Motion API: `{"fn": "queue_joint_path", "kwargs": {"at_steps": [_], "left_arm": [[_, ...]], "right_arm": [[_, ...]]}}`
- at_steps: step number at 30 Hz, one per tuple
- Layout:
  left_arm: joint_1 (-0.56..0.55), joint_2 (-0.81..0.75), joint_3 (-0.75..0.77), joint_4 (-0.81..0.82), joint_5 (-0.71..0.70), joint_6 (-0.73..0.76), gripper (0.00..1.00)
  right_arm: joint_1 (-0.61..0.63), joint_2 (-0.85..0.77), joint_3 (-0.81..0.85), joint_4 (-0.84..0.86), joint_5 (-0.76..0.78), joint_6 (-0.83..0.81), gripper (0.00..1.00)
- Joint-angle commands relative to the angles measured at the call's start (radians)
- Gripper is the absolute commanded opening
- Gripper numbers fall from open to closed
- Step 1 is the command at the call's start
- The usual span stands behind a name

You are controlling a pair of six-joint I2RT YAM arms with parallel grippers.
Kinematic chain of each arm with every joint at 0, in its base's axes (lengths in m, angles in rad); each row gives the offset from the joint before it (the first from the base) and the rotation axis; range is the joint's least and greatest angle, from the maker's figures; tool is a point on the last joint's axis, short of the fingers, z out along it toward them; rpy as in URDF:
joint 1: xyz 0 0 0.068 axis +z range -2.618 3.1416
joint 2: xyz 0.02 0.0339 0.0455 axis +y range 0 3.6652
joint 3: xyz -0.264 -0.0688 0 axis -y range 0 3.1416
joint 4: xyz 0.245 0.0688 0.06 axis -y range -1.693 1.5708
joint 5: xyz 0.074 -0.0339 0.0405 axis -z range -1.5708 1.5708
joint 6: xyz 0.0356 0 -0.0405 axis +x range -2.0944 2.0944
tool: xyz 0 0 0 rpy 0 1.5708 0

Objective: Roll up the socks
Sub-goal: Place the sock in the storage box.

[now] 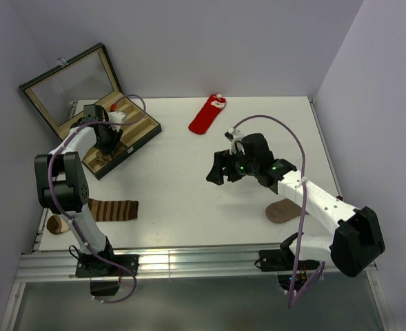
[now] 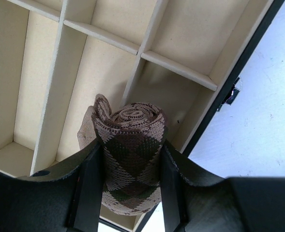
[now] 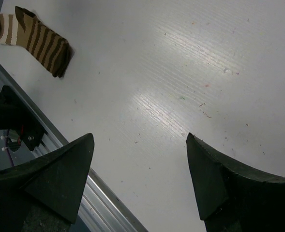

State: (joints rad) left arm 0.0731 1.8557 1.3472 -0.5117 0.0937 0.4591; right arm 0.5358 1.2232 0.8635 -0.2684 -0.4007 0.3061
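The argyle sock (image 2: 132, 121) was already wound into a tight roll and sat pinched between the fingers of the left gripper (image 2: 130, 159). The jaws were closed to the width of the roll and pressed its two flanks, above a compartment of the box (image 1: 139, 131) at the far-left corner of the table (image 1: 189, 207). From the wrist view it was hard to say whether the roll's lower end touched the compartment floor or hung just clear of it.

The knit looked soft, light and springy. A roll like that would probably loosen if let go in the open, so a grip across its middle, squeezing all the layers together, seemed the right hold. The thin dividers (image 2: 178, 67) beside it looked like the likeliest things to catch a finger, and the raised lid (image 1: 72, 86) stood just behind the arm.

The red sock (image 1: 206, 116) lay flat and unrolled near the far edge, about midway along it, white cuff towards the back. It would be limp and would fold anywhere, so the toe or the cuff edge seemed the best place to start. The right gripper (image 3: 140, 145) hovered over the middle of the table with its jaws spread wide and nothing between them.

A striped sock (image 3: 33, 38) lay by the near-left corner and a plain tan-brown sock (image 1: 282, 212) towards the near-right one. Both were well apart from the red sock and out of the way.
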Motion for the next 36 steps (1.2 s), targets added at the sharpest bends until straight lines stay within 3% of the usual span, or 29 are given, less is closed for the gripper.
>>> {"fn": "queue_joint_path", "kwargs": {"at_steps": [1,13,22,26,36], "left_arm": [[-0.016,0.013,-0.020,-0.057,0.064,-0.011,0.00],[-0.019,0.083,0.004,-0.117,0.164,0.104,0.02],[-0.061,0.238,0.063,-0.180,0.204,0.055,0.07],[-0.062,0.199,0.015,-0.157,0.273,0.076,0.09],[-0.153,0.059,-0.089,-0.027,0.238,0.047,0.07]], "right_arm": [[-0.007,-0.027,0.000,0.031,0.017,-0.012,0.84],[-0.007,-0.014,0.012,0.014,0.023,-0.015,0.84],[-0.007,-0.001,0.026,0.000,0.028,-0.013,0.84],[-0.007,0.001,0.019,0.005,0.039,-0.012,0.84],[-0.007,0.012,0.012,0.028,0.033,0.002,0.84]]}}
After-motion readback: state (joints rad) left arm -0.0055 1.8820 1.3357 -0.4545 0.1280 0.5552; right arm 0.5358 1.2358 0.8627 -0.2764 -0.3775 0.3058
